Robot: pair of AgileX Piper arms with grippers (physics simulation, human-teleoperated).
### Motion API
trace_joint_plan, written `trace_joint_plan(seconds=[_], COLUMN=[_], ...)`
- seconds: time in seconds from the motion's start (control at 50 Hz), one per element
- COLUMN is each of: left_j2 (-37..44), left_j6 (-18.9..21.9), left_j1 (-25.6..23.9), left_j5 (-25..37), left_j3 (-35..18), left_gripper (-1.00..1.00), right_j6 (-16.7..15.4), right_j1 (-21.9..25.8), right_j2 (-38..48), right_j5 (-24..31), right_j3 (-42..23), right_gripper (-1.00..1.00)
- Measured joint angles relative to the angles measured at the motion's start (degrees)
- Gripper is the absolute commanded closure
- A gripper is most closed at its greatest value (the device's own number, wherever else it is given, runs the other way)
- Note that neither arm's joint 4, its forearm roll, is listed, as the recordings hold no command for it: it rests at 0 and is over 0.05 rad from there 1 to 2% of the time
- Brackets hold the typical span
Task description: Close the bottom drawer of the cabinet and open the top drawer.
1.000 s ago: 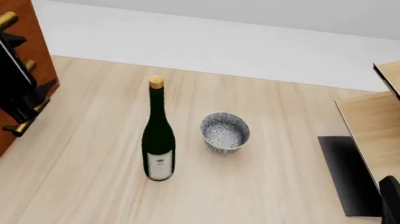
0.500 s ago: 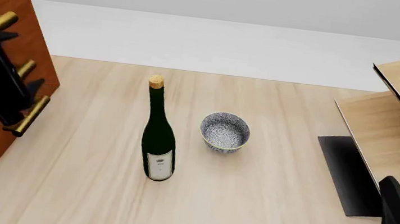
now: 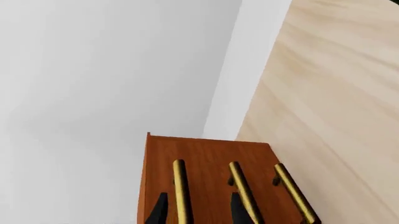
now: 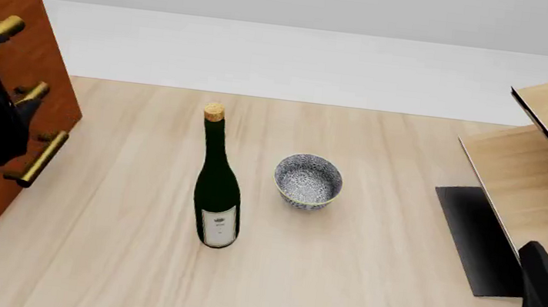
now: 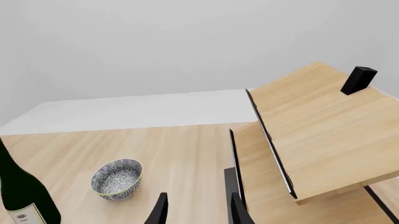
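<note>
Front view, cabinet point(image 4: 43, 50): stands at the table's point(image 4: 362, 287) left edge, its three brass bars stacked on the face that looks across the table; the black left arm hangs in front of it.
Cabinet's handling: heavy and rigid, so I judge it will stay put while a drawer slides.
Top drawer point(image 3: 159, 163): uppermost of the three, front apparently level with the others (no seams show in the render, so this is a guess), so still to be pulled out.
Top drawer's handling: a stiff wooden box on runners that should travel straight out with steady resistance; a crooked pull may bind it.
Bottom drawer point(image 3: 265, 163): nearest the tabletop, front seemingly flush with the rest, so I judge it already pushed in.
Top drawer's handle point(image 3: 181, 191): a thin, smooth brass bar, hard and probably slippery; best taken at mid-length with the fingers across it, so the pull runs square.
Bottom drawer's handle point(image 3: 293, 193): well clear of the fingers.
Left gripper point(image 3: 196, 212): jaws apart and holding nothing; its fingers point(image 3: 159, 212) sit either side of the top bar in the wrist view, though whether they touch it cannot be told.
Right gripper point(image 5: 196, 212): spread and empty, parked low at the table's right beside the pale shelf unit point(image 5: 311, 126).
Wine bottle point(image 4: 217, 186): upright at mid-table, well apart from the cabinet.
Patterned bowl point(image 4: 307, 180): just beside the bottle.
</note>
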Motion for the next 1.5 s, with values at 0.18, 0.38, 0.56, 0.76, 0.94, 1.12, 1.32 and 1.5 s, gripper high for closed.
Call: trace_joint_plan(seconds=[0.18, 0.38, 0.56, 0.76, 0.94, 1.12, 1.32, 1.5], left_j2=[-0.04, 0.27, 1.23, 3.1, 5.38, 7.86, 10.11, 11.3], left_j6=[2.2, 3.71, 4.19, 4.22, 4.76, 5.73, 6.85, 8.32], left_j1=[1.22, 3.02, 4.91, 7.19, 9.12, 10.68, 11.85, 12.98], left_j5=[-1.21, -2.54, -3.93, -5.91, -8.55, -11.45, -14.11, -16.37], left_j3=[0.32, 0.64, 0.83, 1.25, 1.86, 2.23, 2.51, 2.87], left_gripper=[-1.0, -1.0, -1.0, -1.0, -1.0, -1.0, -1.0, -1.0], right_j6=[0.04, 0.07, 0.1, 0.12, 0.13, 0.1, 0.09, 0.06], right_j1=[-0.04, -0.06, -0.12, -0.19, -0.19, -0.16, -0.16, -0.12], right_j2=[0.38, 0.58, 0.54, 0.23, -0.1, -0.15, 0.05, 0.23], right_j5=[-0.39, -0.59, -0.54, -0.23, 0.09, 0.14, -0.06, -0.25], right_j3=[0.01, 0.01, -0.01, -0.02, -0.01, 0.0, 0.01, 0.04], right_gripper=[-1.0, -1.0, -1.0, -1.0, -1.0, -1.0, -1.0, -1.0])
